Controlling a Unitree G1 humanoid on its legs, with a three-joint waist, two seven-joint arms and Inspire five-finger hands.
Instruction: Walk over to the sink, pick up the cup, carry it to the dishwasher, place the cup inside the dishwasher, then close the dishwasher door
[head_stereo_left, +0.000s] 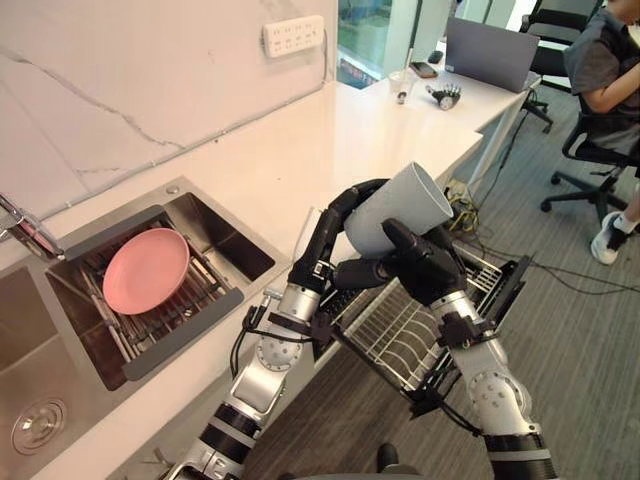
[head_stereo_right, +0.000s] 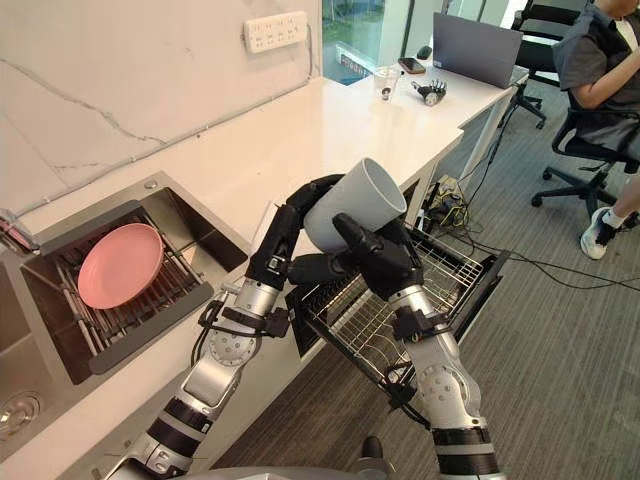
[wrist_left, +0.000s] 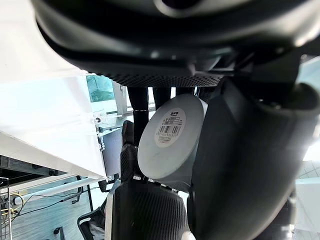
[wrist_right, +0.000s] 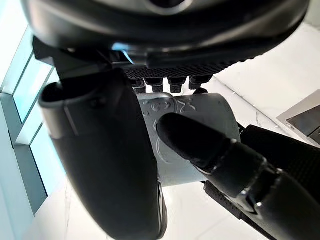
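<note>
Cup (head_stereo_left: 405, 205): in the air, clasped between both of my hands, clear of the counter (head_stereo_left: 300, 150). It is tilted, mouth pointing up and away from me, above the pulled-out dishwasher rack (head_stereo_left: 400, 335) and not touching it.

Left hand (head_stereo_left: 322, 245): fingers curled up round the lower wall and the edge of the base. In the left wrist view the flat base, with its sticker (wrist_left: 170, 128), faces my palm.

Right hand (head_stereo_left: 425, 262): thumb and fingers wrapped round the wall from the opposite side, closed on the cup.

Handling, my judgement:
- Stiff, straight-walled, no handle that I can see, so it will not give under pressure.
- Wall looks matte, with a raised pattern; it may still slide if I squeeze lightly while it is tilted.
- Probably light enough for one hand.
- Material is hard to read from these views, ceramic or hard plastic. I will treat it as breakable against the wire rack.

Best hold: across mid-wall, thumb opposing fingers, keeping the rim free so the cup can go down between the wires without my fingers catching.
</note>
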